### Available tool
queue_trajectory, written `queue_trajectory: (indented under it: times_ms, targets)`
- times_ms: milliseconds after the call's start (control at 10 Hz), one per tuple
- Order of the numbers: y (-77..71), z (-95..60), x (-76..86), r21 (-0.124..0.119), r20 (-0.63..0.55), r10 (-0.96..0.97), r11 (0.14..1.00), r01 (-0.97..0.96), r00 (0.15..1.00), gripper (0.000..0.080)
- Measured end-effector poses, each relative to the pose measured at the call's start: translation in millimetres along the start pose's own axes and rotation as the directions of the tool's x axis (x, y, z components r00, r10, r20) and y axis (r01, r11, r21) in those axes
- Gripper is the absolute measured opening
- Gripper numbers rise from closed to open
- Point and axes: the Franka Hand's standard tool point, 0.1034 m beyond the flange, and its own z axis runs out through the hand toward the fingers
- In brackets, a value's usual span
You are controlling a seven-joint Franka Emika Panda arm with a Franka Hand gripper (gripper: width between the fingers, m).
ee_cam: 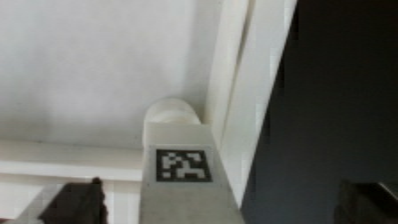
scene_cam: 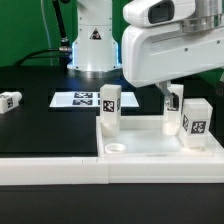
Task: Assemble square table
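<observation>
The white square tabletop (scene_cam: 150, 143) lies flat against the barrier wall, with a round hole (scene_cam: 117, 148) at its near corner. Two tagged white legs stand upright on it, one towards the exterior view's left (scene_cam: 110, 108) and one towards its right (scene_cam: 195, 120). A third leg (scene_cam: 176, 101) stands at the back right corner, partly hidden by my gripper (scene_cam: 172, 97). In the wrist view the near right leg (ee_cam: 178, 160) rises between my dark fingertips (ee_cam: 80, 203) by the slab's rim (ee_cam: 237, 70). My gripper (ee_cam: 222, 208) is open around it, with gaps on both sides. A fourth leg (scene_cam: 10, 100) lies loose at the far left.
The long white barrier wall (scene_cam: 60, 165) runs along the front of the black table. The marker board (scene_cam: 80, 98) lies flat behind the tabletop. The robot's base (scene_cam: 92, 40) stands at the back.
</observation>
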Motion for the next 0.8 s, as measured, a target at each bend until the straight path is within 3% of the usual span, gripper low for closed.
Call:
queue_trajectory:
  times_ms: [100,200,300,400,800]
  targets:
    - [1.8,0.3,-0.3,-0.002,0.003,0.001,1.0,-0.001,1.0,0.0649]
    - [8.6,0.6,-0.8,-0.034,0.034,0.02,0.999,-0.019,0.999,0.0649]
    - [6.0,-1.7,6.4,-0.091,0.044,0.064,0.994,-0.059,0.997,0.0649]
    - [-3.6,3.5,9.8,-0.102,0.032,0.091,0.991,-0.088,0.995,0.0649]
    - [-3.4,6.2,10.4,-0.101,0.024,0.081,0.992,-0.078,0.996,0.0649]
